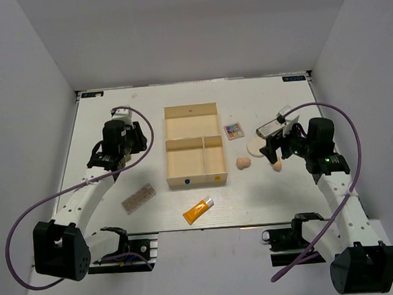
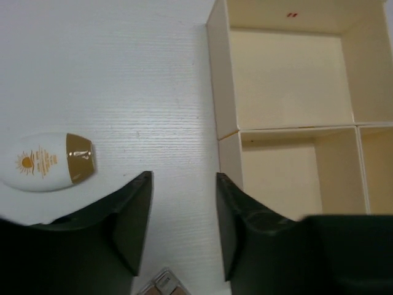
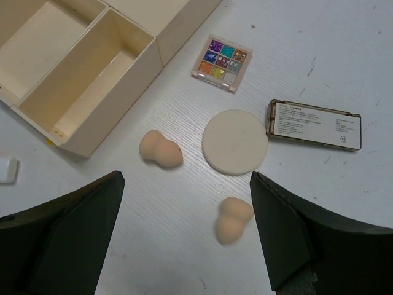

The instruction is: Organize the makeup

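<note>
sorting has hardly begun, i think: the wooden tray [image 1: 190, 110] has nothing in it, and all the makeup lies on the table around it. the right gripper [image 3: 187, 184] hangs with its fingers wide apart and holds nothing. it is over two peach sponges [image 3: 161, 148] on the right arm's side of the tray. the second sponge [image 3: 233, 220], a bit farther from the tray, lies slanted, one end toward the round pad [image 3: 235, 141] and the other toward the arm. next the gripper should come down, turn to pinch across the sponge's thin middle, and lift. the left gripper [image 2: 184, 184], partly open and empty, hangs at the tray's other side.
</note>
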